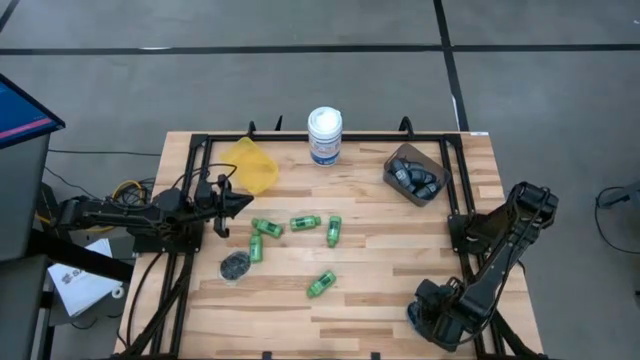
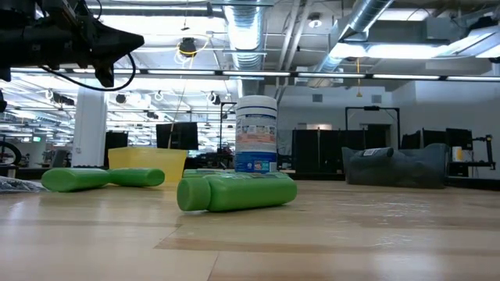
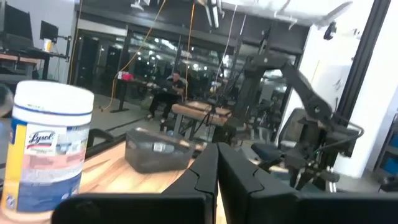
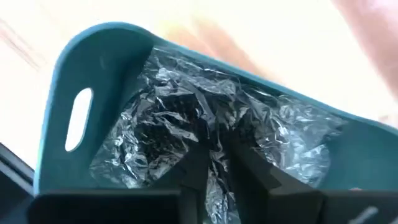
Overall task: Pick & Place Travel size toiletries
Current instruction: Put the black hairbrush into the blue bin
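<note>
Several bright green mini bottles point(image 1: 305, 222) lie on their sides mid-table; the low view shows one close up point(image 2: 234, 192). A flat dark disc in shiny wrap point(image 1: 235, 265) lies near them. Dark blue-grey mini bottles fill the brown bin point(image 1: 415, 175). My left gripper point(image 1: 240, 203) is shut and raised above the table point(image 2: 117, 39), left of the green bottles and beside the yellow bin point(image 1: 252, 165). My right gripper point(image 4: 217, 140) is slightly open, at the table's near right corner, pointing down into the teal bin point(image 4: 81, 68) at the shiny wrapped discs point(image 4: 161, 124). My right gripper points down into the teal bin with its slightly open fingertips point(image 4: 202, 149) right at the crinkled shiny wrap point(image 4: 186, 106) of the discs. Whether the tips touch the wrap cannot be told.
A large white cylindrical tub with a blue label point(image 1: 324, 135) stands at the far edge, also visible in the left wrist view point(image 3: 46, 149). Black frame rails point(image 1: 195, 160) run along both sides of the table. Bare wood lies between the green bottles and the brown bin.
</note>
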